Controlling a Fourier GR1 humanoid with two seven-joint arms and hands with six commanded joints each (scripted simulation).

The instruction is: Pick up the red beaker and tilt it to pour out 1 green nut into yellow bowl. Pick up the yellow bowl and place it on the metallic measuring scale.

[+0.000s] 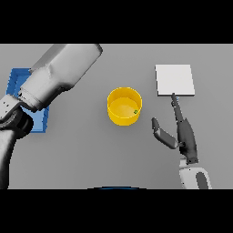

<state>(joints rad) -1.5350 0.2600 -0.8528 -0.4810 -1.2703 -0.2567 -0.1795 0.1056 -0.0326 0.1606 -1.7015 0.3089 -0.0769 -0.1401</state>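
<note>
I am seeing the yellow bowl [124, 106] sitting mid-surface with a green nut [135, 111] inside, so I am holding my right hand [185, 136] released at its four o'clock, the scale [174, 80] at two o'clock. My left hand is hidden.

We see a flat grey table [82, 150] bearing a round yellow bowl [124, 106], a square pale metallic scale [174, 80] and a flat blue tray [20, 79].
</note>
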